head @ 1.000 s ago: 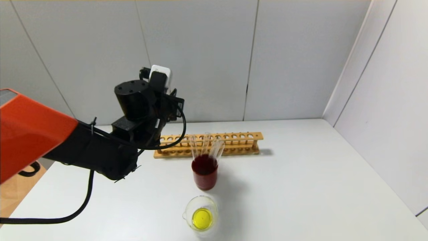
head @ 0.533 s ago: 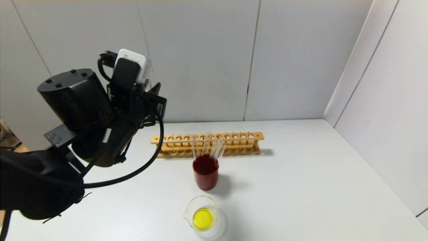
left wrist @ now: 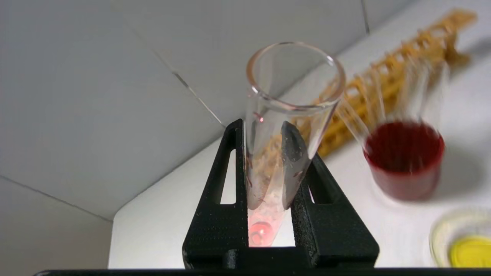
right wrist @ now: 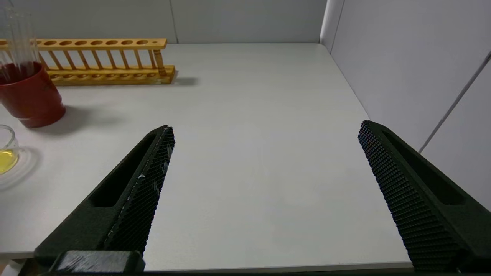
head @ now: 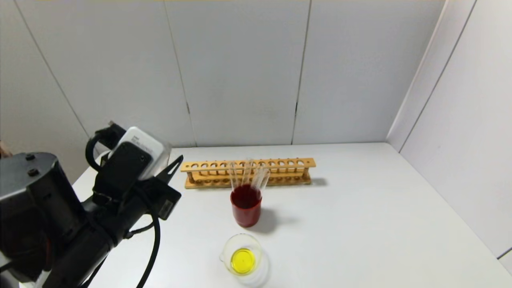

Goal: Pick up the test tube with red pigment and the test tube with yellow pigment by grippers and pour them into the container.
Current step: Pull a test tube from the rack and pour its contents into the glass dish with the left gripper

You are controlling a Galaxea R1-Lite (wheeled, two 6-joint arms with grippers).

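2 grippers show. Largest is the white table (head: 360, 224), below both sets of jaws. The left gripper (left wrist: 268, 161) is clenched on the test tube with red pigment (left wrist: 280, 126), mouth pointing away from the wrist, red liquid at its base between the jaws. Beyond its jaws stand the wooden rack (head: 248, 172), the red cup (head: 245, 210) and the container (head: 241, 259) holding yellow liquid. The right gripper (right wrist: 264, 138) is spread wide over bare table.
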